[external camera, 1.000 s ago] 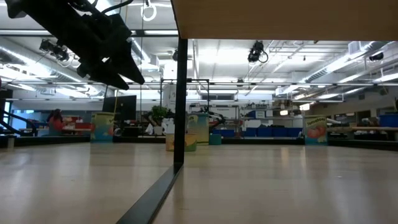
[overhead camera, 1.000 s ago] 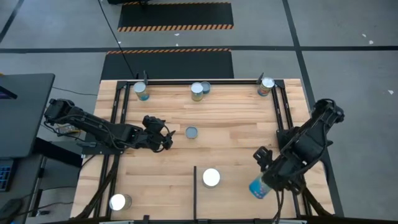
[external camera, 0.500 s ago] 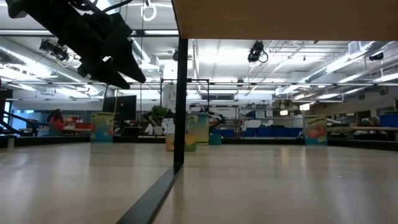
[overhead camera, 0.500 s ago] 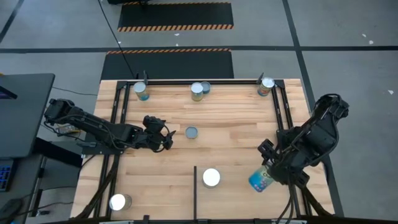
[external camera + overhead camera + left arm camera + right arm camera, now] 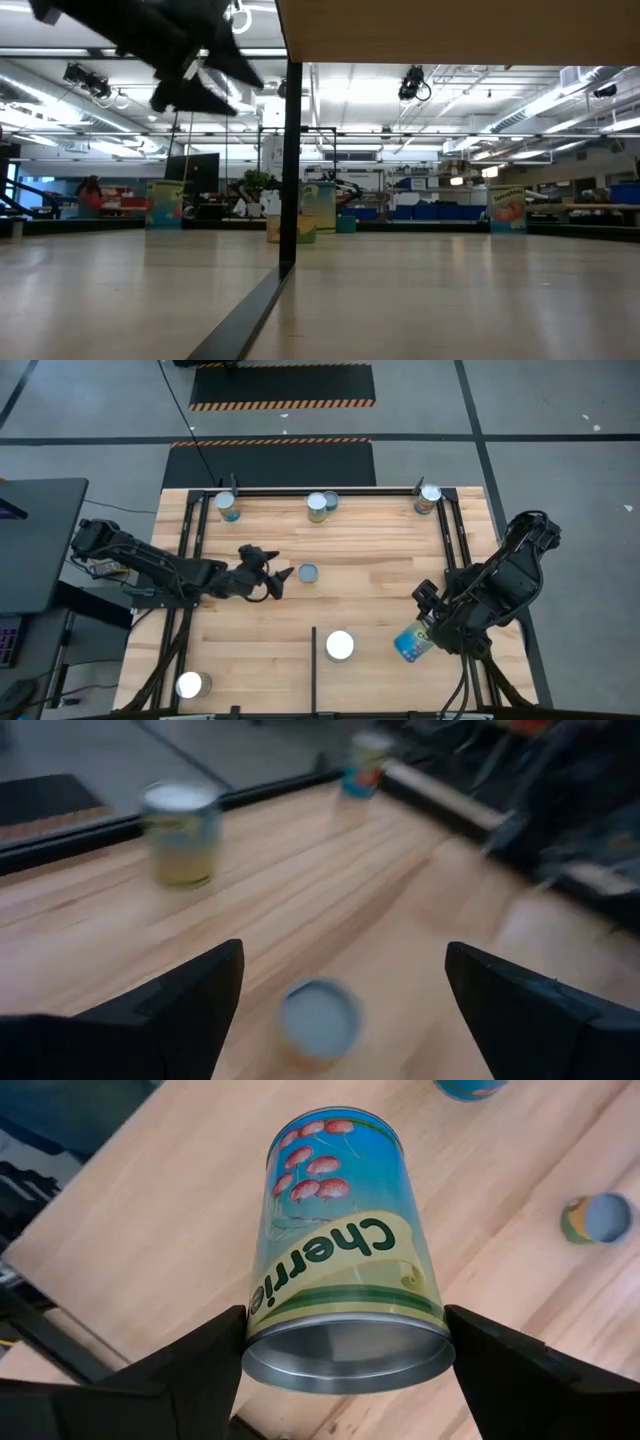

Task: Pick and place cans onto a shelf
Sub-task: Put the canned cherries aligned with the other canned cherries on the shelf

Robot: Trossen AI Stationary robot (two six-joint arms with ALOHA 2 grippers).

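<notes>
On the table's left side, left arm reaches in well above the wood, left gripper (image 5: pixel 278 579) with fingers spread wide, nothing between them, pointed at a dull grey-topped can (image 5: pixel 308 572) just beside its tips near the board's middle. Left wrist view: that can (image 5: pixel 320 1021) sits between the two dark fingers (image 5: pixel 185 1005) but ahead of them, not touched; blurred. Front-left corner, inside the black bar, one silver-topped can (image 5: pixel 190 684) upright. Back edge of the shelf (image 5: pixel 380 550): can at the back-left corner (image 5: pixel 227 506), a can near the back middle (image 5: pixel 321 505) with what may be a second one touching it, cannot tell, and a can at the back-right corner (image 5: pixel 429 498), all upright against the rear bar. Short black divider bar (image 5: pixel 313 660) runs in from the front edge; just right of it a bright-topped can (image 5: pixel 340 646) stands upright. Further right, right gripper (image 5: pixel 428 628) is clamped on a blue cherries can (image 5: pixel 411 644), tilted, near the shelf's front-right area by the right side bar; it is lifted clear of the wood. Right wrist view: the can (image 5: pixel 340 1250) is pinched between both fingers (image 5: pixel 190 1370), label blue with red cherries and a yellow-green band, open metal end toward the camera, wood below it. Low view: a dark arm up at upper left and several cans (image 5: pixel 305 227) far back, at left, at right and by the upright black bar.
</notes>
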